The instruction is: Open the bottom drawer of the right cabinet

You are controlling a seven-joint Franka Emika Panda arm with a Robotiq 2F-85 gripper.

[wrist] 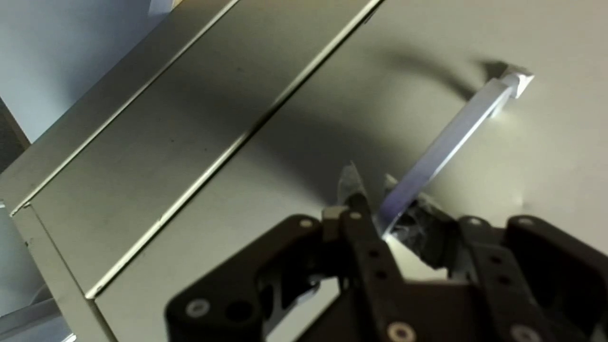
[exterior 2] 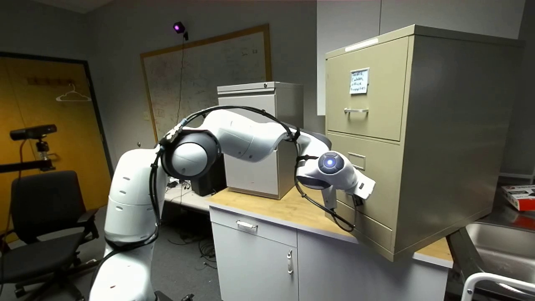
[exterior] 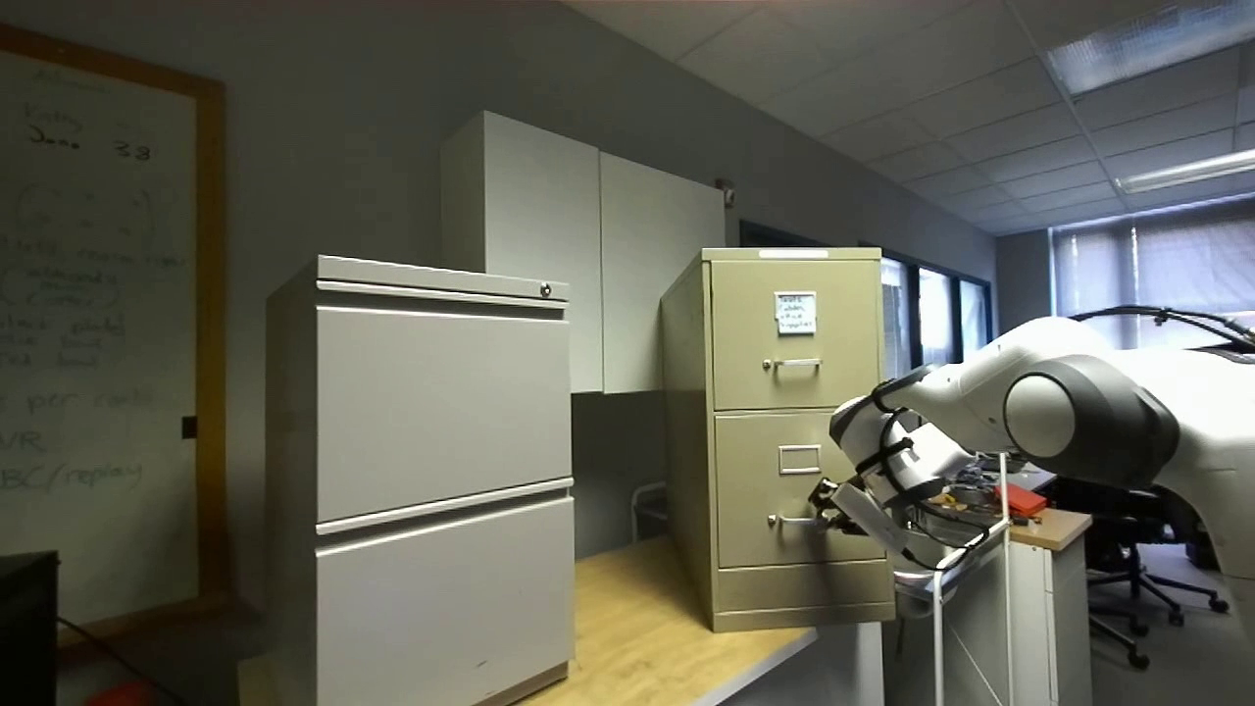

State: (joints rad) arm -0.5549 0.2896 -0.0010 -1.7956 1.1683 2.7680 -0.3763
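Two jaws of black two-fingered gripper (wrist: 373, 197), nearly together, pinch slim silver metal handle (wrist: 449, 145); rectangular beige metal bottom drawer (exterior: 748, 495) sits just beyond jaws, flush in tall tan filing cabinet (exterior: 688, 422).

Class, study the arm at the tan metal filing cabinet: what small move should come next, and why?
Probably a gentle pull straight outward: the tan metal bottom drawer sits shut, and the black fingers are closed on its silver metal bar handle.
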